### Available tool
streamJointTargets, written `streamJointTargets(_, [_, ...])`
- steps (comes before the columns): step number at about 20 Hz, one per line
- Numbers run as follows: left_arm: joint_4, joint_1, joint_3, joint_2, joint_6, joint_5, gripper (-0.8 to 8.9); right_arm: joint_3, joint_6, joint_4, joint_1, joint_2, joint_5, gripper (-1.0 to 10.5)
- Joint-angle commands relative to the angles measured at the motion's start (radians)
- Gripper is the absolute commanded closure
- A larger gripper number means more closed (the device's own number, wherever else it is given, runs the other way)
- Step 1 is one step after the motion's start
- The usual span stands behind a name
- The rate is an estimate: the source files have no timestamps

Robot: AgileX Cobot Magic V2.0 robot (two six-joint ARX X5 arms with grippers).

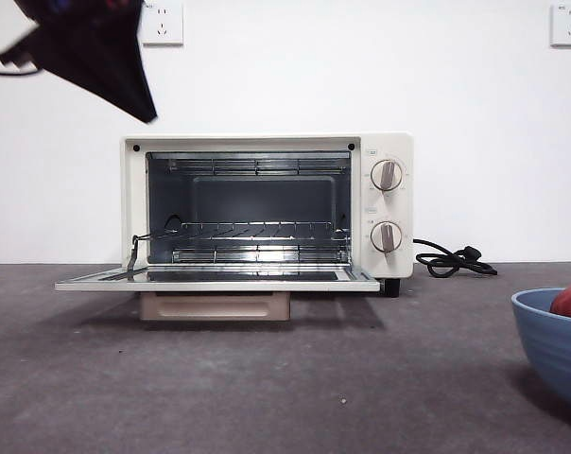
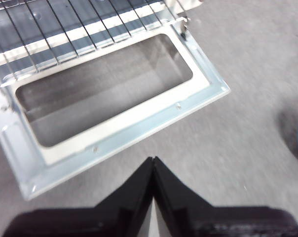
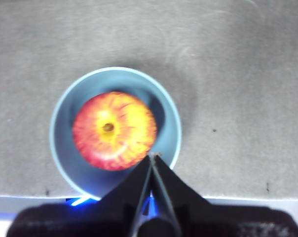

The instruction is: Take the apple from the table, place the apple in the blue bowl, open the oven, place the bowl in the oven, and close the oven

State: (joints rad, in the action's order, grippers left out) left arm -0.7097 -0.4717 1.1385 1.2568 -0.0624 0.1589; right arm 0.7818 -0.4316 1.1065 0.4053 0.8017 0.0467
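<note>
Apple (image 3: 113,130) already in the blue bowl (image 3: 62,148), stem end up, filling much of the hollow; so steps 1 and 2 of 5 done. Oven (image 1: 267,203) open as well: door (image 1: 216,278) dropped flat and level, tan handle tucked beneath it, wire rack (image 1: 257,230) bare inside, nothing on it. Step 3 done too, by the look of it.

Still to do: bowl into the oven, then door shut. Bowl not yet lifted, resting on the worktop (image 1: 267,378) well apart from the oven, off toward the side with the knobs and the black cord (image 1: 451,260), only partly inside the front view at its right edge.

Left pincer (image 2: 153,160) closed and empty, jaws pressed tip to tip, hanging above the worktop just off the outer edge of the lowered door, touching nothing. Probably the dark shape high in the front view's corner, clear of the oven.

Right pincer (image 3: 152,155) likewise closed on nothing, jaws together, poised at the near rim of the bowl with the apple just beyond the tips. Whether touching the rim or above it, impossible to say from this angle.

Likely next need: jaws parted and a hold taken on the bowl's rim, kept level so the apple stays put, then carried across onto the rack.
</note>
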Motion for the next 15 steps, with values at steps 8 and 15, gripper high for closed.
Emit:
streamJointTargets(8, [-0.201, -0.002, -0.008, -0.103, 0.061, -0.003, 8.2, 0.003, 0.077, -0.023, -0.072, 0.189, 0.008, 6.6])
streamJointTargets(15, [-0.27, -0.002, -0.008, -0.115, 0.074, -0.002, 8.2, 0.003, 0.161, -0.068, -0.157, 0.346, 0.01, 6.7])
